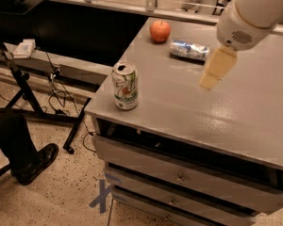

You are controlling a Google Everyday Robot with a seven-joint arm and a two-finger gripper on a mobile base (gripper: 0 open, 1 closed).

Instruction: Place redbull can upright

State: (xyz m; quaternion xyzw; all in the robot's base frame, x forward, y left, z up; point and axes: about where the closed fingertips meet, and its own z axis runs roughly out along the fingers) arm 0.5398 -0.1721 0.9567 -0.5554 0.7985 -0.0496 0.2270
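The slim silver-and-blue redbull can (pixel 189 50) lies on its side toward the back of the grey tabletop (pixel 236 121), just right of a red apple (pixel 160 30). The cream-coloured gripper (pixel 212 74) hangs near the can, to its right and apart from it; whether it is open cannot be told. A wider white-and-green soda can (pixel 125 85) stands upright near the front left corner.
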